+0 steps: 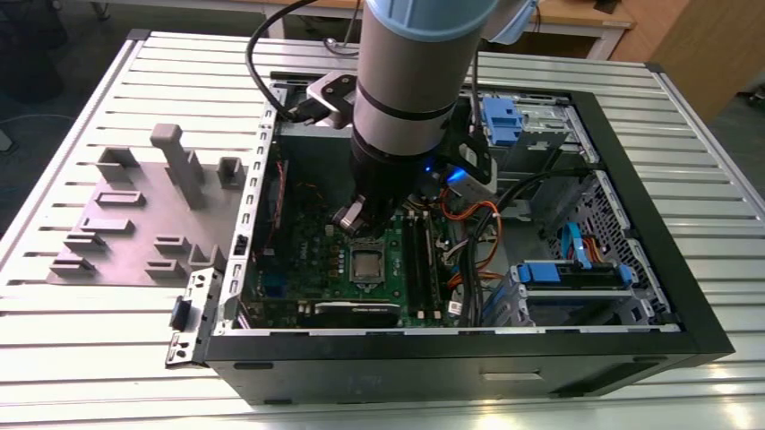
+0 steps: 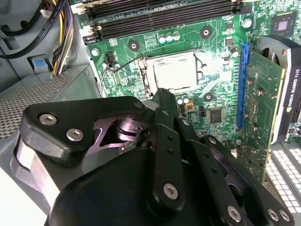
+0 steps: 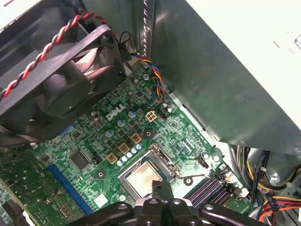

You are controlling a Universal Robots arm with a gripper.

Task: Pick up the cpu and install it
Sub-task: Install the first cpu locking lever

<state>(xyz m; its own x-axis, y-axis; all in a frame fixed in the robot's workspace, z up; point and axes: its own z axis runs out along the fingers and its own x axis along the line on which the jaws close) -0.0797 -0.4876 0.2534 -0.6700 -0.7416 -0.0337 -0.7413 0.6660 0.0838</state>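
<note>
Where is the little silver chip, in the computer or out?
In. The cpu lies flat inside the socket frame on the green motherboard, as both wrist views show.

- A green circuit board (image 3: 101, 136) lies just beneath the tool (image 3: 162, 188), inside an open black computer case (image 1: 669, 296).
- A black fan (image 3: 61, 80) sits near the tool.
- Grey plastic blocks (image 1: 143, 215) stand on the slatted metal surface (image 1: 96, 358), outside the case and well apart from the tool.
- A blue drive bracket (image 1: 574, 273) lies to the tool's side, at the exterior view's right.
</note>
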